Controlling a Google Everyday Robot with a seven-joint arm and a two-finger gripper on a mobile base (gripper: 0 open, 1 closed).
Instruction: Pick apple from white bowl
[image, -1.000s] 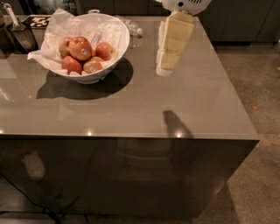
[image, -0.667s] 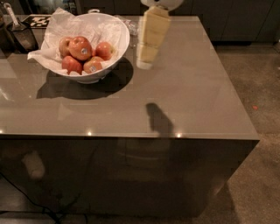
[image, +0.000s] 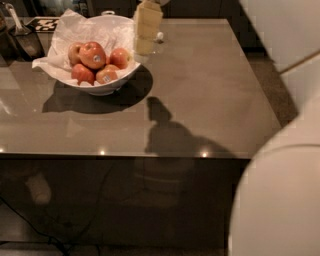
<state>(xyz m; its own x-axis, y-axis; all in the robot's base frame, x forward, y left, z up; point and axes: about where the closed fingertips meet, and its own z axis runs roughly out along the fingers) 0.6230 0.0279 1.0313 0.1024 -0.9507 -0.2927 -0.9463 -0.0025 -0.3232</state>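
The white bowl (image: 108, 89), lined with crumpled white paper (image: 70, 25), stands at the table's back left. It holds several apples. The apple (image: 93, 54), the largest, is red and glossy with a small white sticker and lies on top of the pile. A smaller stickered apple (image: 106, 76) lies at the front of the pile. My gripper (image: 145, 32), pale yellow, hangs just beyond the bowl's right rim, above the table and right of the apples. It holds nothing that I can see.
The grey table (image: 210, 100) ends at a front edge at mid frame and a right edge. Dark utensils (image: 22, 37) stand at the back left. A small white ball-like object (image: 160, 36) lies by the gripper. My arm's white body (image: 280, 200) fills the right foreground.
The gripper has moved left and now sits next to the bowl's right rim. My arm's white body now covers the right side.
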